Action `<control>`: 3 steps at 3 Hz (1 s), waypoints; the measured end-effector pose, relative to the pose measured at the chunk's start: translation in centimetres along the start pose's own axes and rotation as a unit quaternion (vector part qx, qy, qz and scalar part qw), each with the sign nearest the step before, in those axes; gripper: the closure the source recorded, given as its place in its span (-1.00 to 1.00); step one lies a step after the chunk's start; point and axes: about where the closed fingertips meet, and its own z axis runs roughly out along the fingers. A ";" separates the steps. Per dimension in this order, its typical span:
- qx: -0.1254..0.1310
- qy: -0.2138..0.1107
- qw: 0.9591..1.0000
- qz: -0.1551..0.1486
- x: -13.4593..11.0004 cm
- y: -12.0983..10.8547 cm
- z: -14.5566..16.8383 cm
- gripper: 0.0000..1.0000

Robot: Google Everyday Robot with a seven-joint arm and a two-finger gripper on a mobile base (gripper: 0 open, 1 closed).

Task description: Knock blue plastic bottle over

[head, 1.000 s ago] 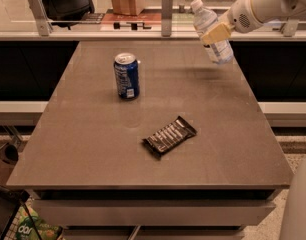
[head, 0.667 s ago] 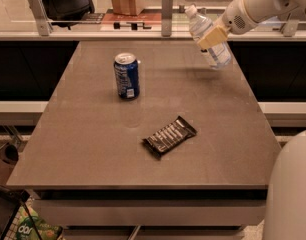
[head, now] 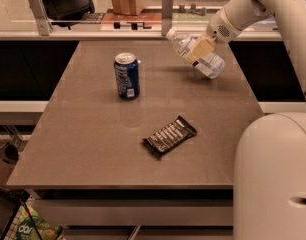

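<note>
The blue plastic bottle (head: 211, 64) leans steeply at the upper right of the bench (head: 93, 144), cap toward upper left. The gripper (head: 199, 48) lies against its middle; it is pinching the bottle.

Hazard: once down, the round bottle may roll off the nearby right edge.

No writing is legible on the bottle label, the blue can (head: 127, 76) or the dark wrapped bar (head: 169, 136).

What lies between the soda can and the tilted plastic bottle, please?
Camera view shows only bare table between soda can and blue plastic bottle; the gripper is against the bottle's middle.
</note>
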 end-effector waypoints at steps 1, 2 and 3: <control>-0.053 -0.004 0.999 0.001 -0.3 1.1 3.6 1.00; -0.056 -0.005 0.998 0.001 -0.3 1.0 4.1 0.66; -0.058 -0.005 0.998 0.001 -0.3 1.0 4.6 0.17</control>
